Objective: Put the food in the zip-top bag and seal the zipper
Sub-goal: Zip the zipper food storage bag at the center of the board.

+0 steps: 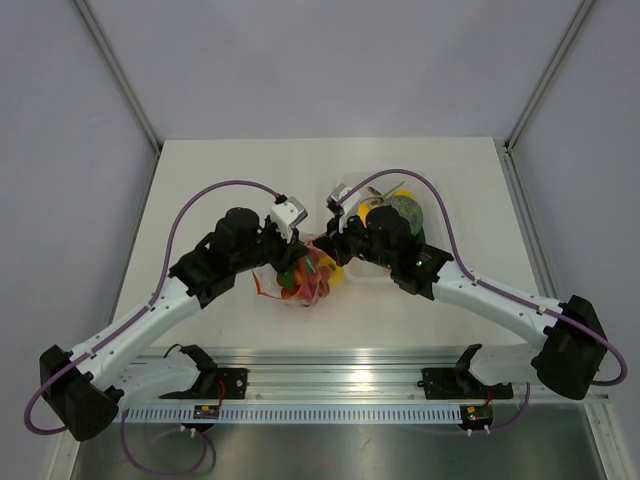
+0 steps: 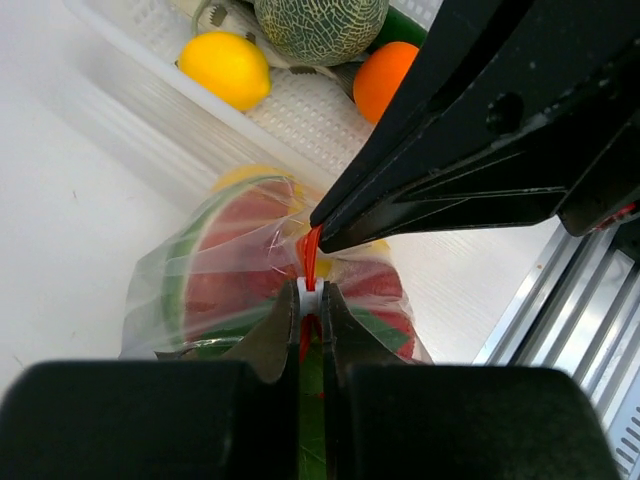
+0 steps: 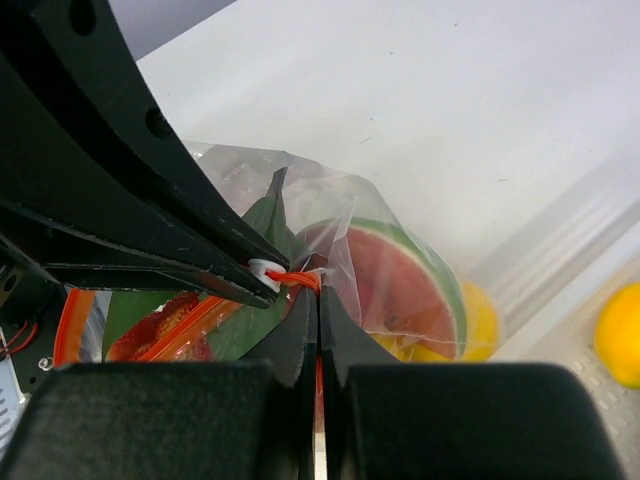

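From above, we're watching the zip-top bag (image 1: 298,290) lying on the table (image 1: 200,200) between the two arms, food (image 1: 320,268) showing through it. Over to the left wrist: the left gripper (image 2: 310,300) is clamping tight on the zipper (image 2: 310,250), white tray (image 2: 290,118) just behind the bag. Now the right wrist: the right gripper (image 3: 311,298) is pinching that same zipper, just beside the left one

Mid-bench (image 1: 230,180) lies the zip-top bag (image 1: 308,280) with a watermelon slice (image 2: 235,270) inside, the tray (image 2: 150,80) just behind and to its right carries a melon (image 2: 320,25), lemon (image 2: 228,68) and orange (image 2: 385,80), and the left claw (image 2: 310,300) and right claw (image 3: 312,305) meet from opposite sides on the zipper (image 2: 310,248).
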